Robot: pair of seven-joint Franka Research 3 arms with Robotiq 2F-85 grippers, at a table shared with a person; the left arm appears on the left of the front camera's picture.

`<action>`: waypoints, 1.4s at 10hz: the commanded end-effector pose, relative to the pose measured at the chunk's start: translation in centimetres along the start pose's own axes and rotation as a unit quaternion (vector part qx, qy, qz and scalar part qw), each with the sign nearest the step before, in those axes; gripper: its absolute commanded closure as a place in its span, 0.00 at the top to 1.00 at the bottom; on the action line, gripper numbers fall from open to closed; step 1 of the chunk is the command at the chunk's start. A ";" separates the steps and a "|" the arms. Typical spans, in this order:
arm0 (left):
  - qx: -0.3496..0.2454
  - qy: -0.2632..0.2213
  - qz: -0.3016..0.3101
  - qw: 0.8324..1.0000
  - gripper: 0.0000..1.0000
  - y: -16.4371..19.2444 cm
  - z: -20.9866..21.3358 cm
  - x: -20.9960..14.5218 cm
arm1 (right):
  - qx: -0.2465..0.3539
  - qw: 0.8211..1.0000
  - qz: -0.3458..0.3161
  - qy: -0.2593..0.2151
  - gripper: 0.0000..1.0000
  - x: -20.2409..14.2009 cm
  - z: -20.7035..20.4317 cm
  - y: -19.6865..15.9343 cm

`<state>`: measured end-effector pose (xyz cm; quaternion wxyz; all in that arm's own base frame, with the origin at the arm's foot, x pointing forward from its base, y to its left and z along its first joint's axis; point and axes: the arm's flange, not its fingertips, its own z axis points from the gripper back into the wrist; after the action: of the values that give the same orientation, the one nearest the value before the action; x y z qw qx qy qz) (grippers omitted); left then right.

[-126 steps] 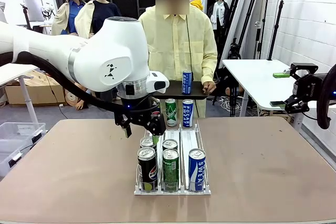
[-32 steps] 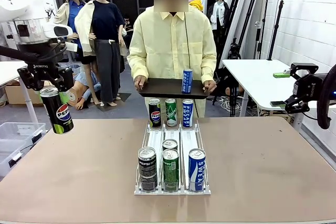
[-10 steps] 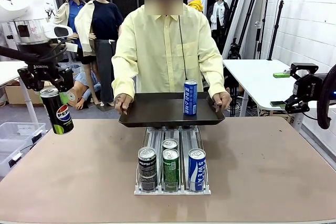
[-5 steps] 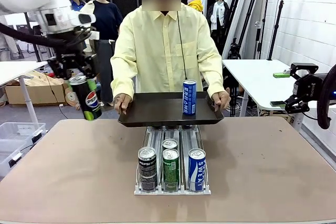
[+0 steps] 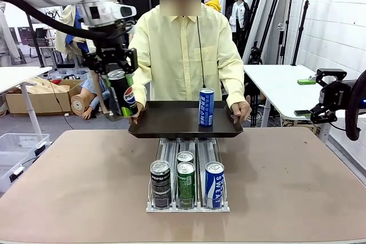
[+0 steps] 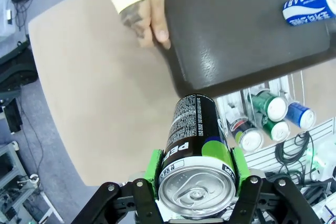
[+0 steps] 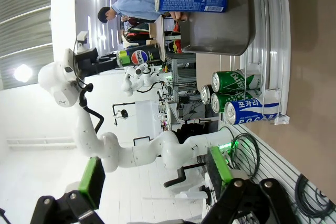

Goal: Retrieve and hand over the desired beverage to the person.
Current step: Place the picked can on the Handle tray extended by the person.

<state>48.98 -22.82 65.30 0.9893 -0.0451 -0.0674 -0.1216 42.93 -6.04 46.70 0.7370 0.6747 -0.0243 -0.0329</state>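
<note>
My left gripper (image 5: 118, 74) is shut on a black Pepsi can (image 5: 124, 94), held tilted in the air just left of the tray's left edge. In the left wrist view the Pepsi can (image 6: 197, 148) sits between the green pads (image 6: 154, 167), above the table beside the tray (image 6: 236, 30). The person (image 5: 183, 50), in a pale-yellow shirt, holds the black tray (image 5: 171, 125) with both hands over the table's far side. A blue Pocari can (image 5: 206, 107) stands on it. My right gripper (image 7: 157, 182) is open and holds nothing, off at the right.
A clear rack (image 5: 186, 205) on the table holds a Pepsi can (image 5: 160, 184), green cans (image 5: 186, 182) and a blue can (image 5: 214, 184) at its front. The person's hand (image 6: 149, 17) grips the tray's edge near my held can. A white side table (image 5: 280, 87) stands at the right.
My left arm has swung right and upward with the Pepsi can, from the table's left side to the tray's left edge. The tray and right arm stay put.
</note>
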 end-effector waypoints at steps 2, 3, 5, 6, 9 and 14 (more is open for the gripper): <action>0.014 0.004 -0.001 1.000 0.00 -2.8 1.0 4.4 | -0.005 1.000 0.000 -0.002 1.00 0.0 -0.1 0.0; 0.011 0.009 -0.002 1.000 0.00 -3.7 0.4 5.4 | -0.005 1.000 0.000 -0.002 1.00 0.0 -0.1 0.0; 0.024 0.025 -0.007 0.999 0.00 -5.2 -1.3 7.6 | -0.005 1.000 0.000 -0.002 1.00 0.0 -0.1 0.0; 0.028 0.034 -0.009 0.999 0.00 -5.9 -2.2 8.5 | -0.005 1.000 0.000 -0.002 1.00 0.0 -0.1 0.0; 0.035 0.050 -0.013 0.998 0.00 -7.1 -4.7 10.8 | -0.005 1.000 0.000 -0.002 1.00 0.0 -0.1 0.0; 0.038 0.072 0.009 0.997 0.00 -6.9 -8.9 13.2 | -0.005 1.000 0.000 -0.002 1.00 0.0 -0.1 0.0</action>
<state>59.98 -32.57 57.29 0.9916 -0.0155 -0.0020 -0.1286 42.93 -6.04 46.70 0.7370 0.6746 -0.0243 -0.0329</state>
